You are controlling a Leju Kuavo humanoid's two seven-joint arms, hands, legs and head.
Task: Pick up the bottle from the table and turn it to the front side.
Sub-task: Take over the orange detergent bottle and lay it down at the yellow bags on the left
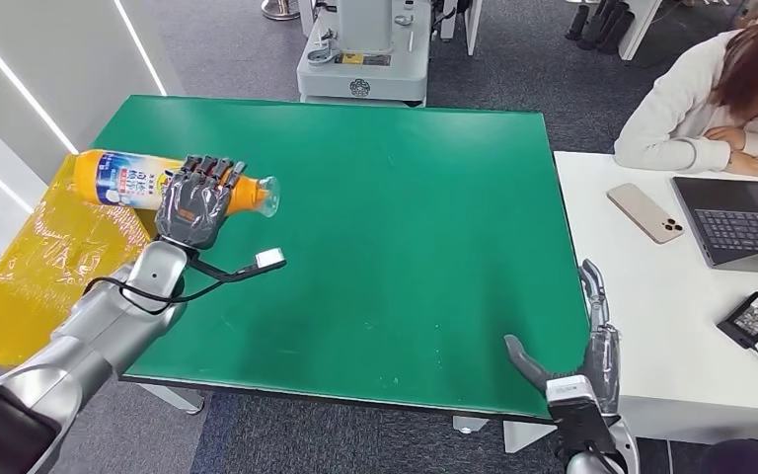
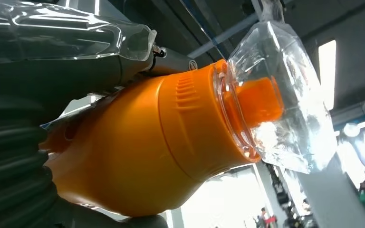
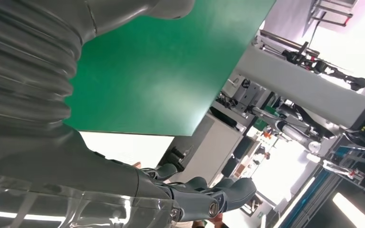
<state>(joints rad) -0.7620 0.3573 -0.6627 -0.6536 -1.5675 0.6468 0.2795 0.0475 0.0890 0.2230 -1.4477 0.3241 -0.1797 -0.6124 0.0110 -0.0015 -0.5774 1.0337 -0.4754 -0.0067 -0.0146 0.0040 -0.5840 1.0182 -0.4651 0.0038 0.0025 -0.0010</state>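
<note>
An orange bottle [image 1: 126, 182] with a white and blue label and a clear cap lies sideways in the air over the left edge of the green table [image 1: 395, 237], cap toward the table's middle. My left hand [image 1: 195, 200] grips it around the neck end, fingers wrapped over the top. In the left wrist view the orange bottle [image 2: 147, 142] and its clear cap [image 2: 285, 99] are close up against my left hand [image 2: 14, 180]. My right hand [image 1: 584, 346] hangs at the table's near right corner, fingers straight and apart, holding nothing; its fingers [image 3: 209, 197] are spread in the right wrist view.
A yellow plastic sheet [image 1: 30, 257] lies on the left end of the table. To the right stands a white desk [image 1: 642, 296] with a phone [image 1: 644, 212], a laptop [image 1: 740, 222] and a charger [image 1: 752, 318], where a person [image 1: 720, 94] sits. A grey machine base [image 1: 363, 59] stands behind the table.
</note>
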